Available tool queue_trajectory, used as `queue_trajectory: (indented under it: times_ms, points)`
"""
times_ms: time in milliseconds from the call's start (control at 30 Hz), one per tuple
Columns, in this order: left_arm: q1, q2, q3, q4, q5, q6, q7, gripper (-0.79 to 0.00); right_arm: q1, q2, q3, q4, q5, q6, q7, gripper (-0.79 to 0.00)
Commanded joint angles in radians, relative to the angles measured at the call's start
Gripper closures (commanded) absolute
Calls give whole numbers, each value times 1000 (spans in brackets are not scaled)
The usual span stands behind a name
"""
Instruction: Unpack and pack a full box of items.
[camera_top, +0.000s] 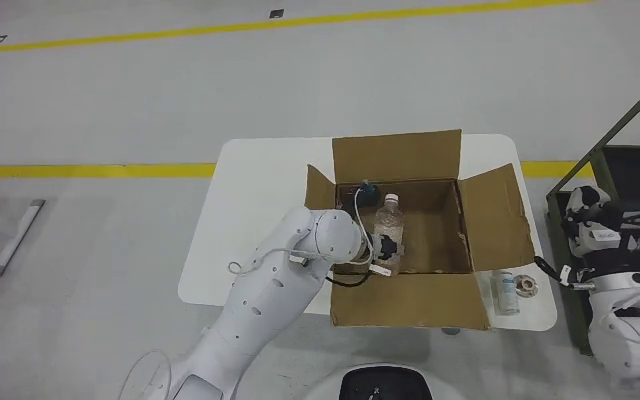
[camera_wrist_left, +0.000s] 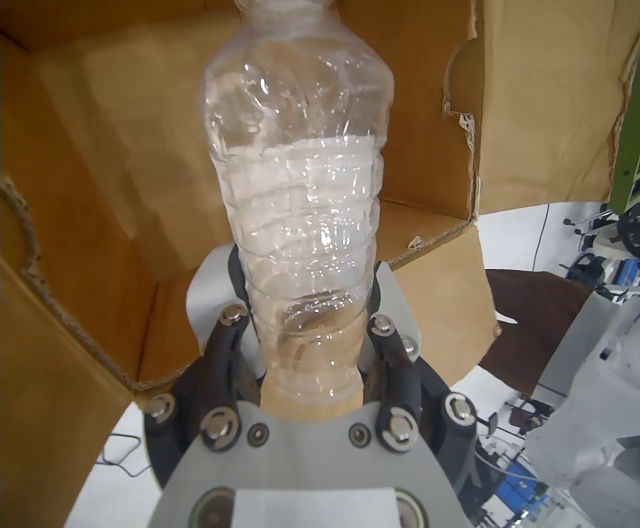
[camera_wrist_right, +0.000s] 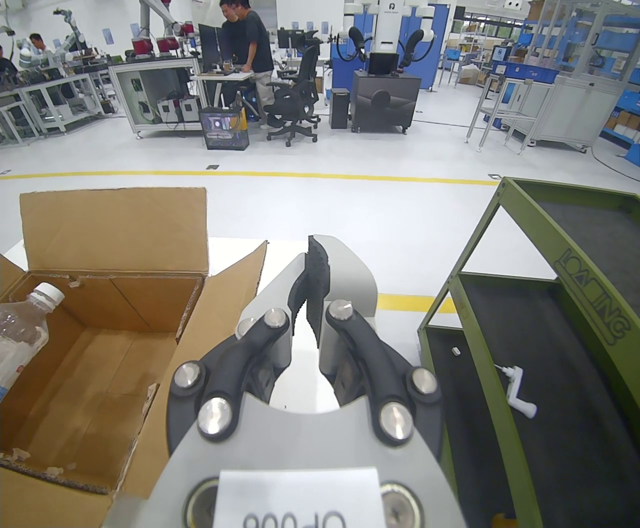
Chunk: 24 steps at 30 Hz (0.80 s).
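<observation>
An open cardboard box (camera_top: 495, 218) stands on the white table (camera_top: 250, 220). My left gripper (camera_wrist_left: 305, 305) is shut on the lower body of a clear plastic bottle (camera_wrist_left: 300, 210) with a white cap, held inside the box near its left wall. The same bottle (camera_top: 390, 232) and the left gripper (camera_top: 380, 250) show in the top view, and the bottle (camera_wrist_right: 22, 330) also shows in the right wrist view. My right gripper (camera_wrist_right: 312, 295) is shut on nothing, off the table's right end beside a green cart (camera_wrist_right: 480, 280).
A small bottle (camera_top: 507, 291) and a small round item (camera_top: 527, 287) lie on the table at the box's right front corner. A dark object (camera_top: 365, 188) sits at the box's back wall. The cart (camera_top: 600, 165) holds a white part (camera_wrist_right: 517, 392).
</observation>
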Motion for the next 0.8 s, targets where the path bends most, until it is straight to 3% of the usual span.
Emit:
queue_trajectory:
  times_ms: [0,333,767]
  points:
    - [-11,-7,11,33,-9,37,16,0,-2,0,-5,-4,-2,1,0,0]
    - [-123,-41,100,127,-21,54,33,0,-4,-1,-21,-15,-17,6,-3,0]
    - [-237,-79,228,358,-248,112,92,0,15,-2,-35,-8,-23,10,9,0]
